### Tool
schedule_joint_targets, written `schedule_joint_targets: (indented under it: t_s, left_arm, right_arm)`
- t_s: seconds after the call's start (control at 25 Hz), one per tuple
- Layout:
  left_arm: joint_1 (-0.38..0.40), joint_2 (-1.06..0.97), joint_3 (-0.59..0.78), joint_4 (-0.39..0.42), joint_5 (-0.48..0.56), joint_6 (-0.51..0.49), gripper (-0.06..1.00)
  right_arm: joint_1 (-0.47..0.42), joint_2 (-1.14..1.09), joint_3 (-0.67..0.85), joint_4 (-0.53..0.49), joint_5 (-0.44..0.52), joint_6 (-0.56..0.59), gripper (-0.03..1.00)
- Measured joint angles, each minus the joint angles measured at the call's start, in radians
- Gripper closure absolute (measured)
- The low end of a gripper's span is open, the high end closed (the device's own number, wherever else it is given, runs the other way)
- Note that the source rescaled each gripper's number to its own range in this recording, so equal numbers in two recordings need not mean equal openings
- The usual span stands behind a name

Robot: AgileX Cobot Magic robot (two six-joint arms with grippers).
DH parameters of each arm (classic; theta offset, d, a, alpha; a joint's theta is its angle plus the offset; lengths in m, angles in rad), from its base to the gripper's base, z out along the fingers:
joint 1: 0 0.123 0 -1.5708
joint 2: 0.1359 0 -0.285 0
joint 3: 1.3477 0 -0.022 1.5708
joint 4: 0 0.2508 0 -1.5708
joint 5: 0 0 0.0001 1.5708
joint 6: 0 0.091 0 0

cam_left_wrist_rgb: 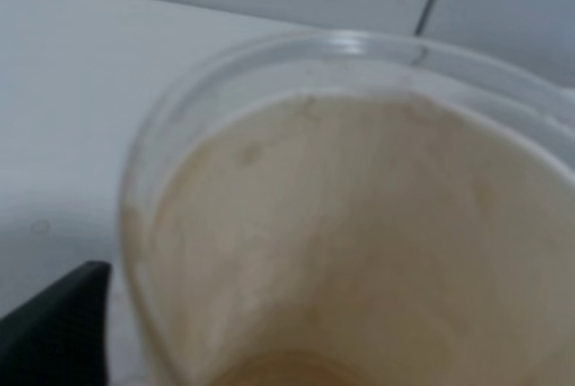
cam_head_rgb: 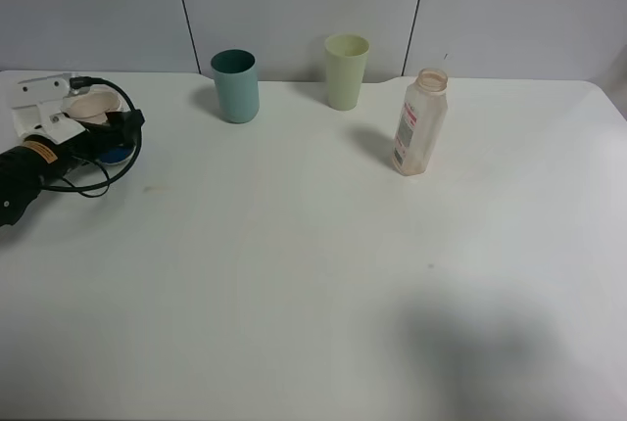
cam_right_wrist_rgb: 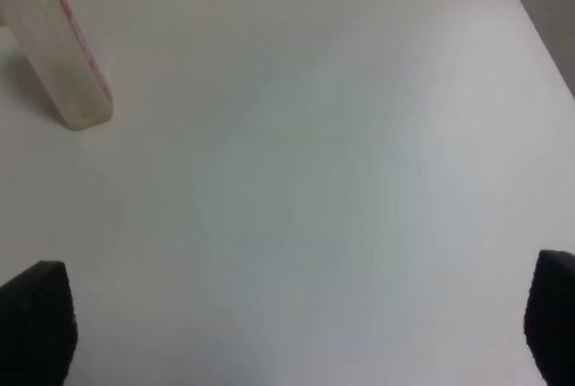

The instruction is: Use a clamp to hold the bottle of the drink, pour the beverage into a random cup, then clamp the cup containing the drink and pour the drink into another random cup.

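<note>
At the table's far left, the short cup (cam_head_rgb: pixel 93 106) with a blue lower body stands between the fingers of my left gripper (cam_head_rgb: pixel 103 132). In the left wrist view the cup (cam_left_wrist_rgb: pixel 359 224) fills the frame. Its inside is coated tan, with a darker brown trace of beverage (cam_left_wrist_rgb: pixel 278 372) at the bottom. One dark finger (cam_left_wrist_rgb: pixel 54 332) sits just off the cup's wall, so the jaws look open around it. The bottle (cam_head_rgb: pixel 421 122) stands upright at the right, nearly empty. My right gripper (cam_right_wrist_rgb: pixel 287 332) hangs open over bare table, with the bottle (cam_right_wrist_rgb: pixel 58 54) off to one side. The teal tumbler (cam_head_rgb: pixel 235 85) stands at the back.
A pale yellow-green tumbler (cam_head_rgb: pixel 346 70) stands right of the teal one, near the back wall. Black cables (cam_head_rgb: pixel 118 162) loop around my left wrist. The white table (cam_head_rgb: pixel 313 284) spreads wide in front. A shadow falls on its near right part.
</note>
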Motion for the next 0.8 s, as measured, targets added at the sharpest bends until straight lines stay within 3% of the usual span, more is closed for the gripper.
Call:
schedule_joint_targets:
  t_s: [0.08, 0.16, 0.8]
  left_arm:
    - [0.0, -0.007, 0.0, -0.005, 0.0, -0.033, 0.11]
    - [0.0, -0.015, 0.0, -0.006, 0.001, -0.043, 0.08]
    - [0.0, -0.214, 0.004, -0.011, 0.002, -0.047, 0.06]
  right_arm:
    - [0.0, 0.0, 0.0, 0.0, 0.0, 0.0, -0.03]
    - [0.0, 0.0, 0.0, 0.0, 0.0, 0.0, -0.03]
    - [0.0, 0.0, 0.0, 0.0, 0.0, 0.0, -0.03]
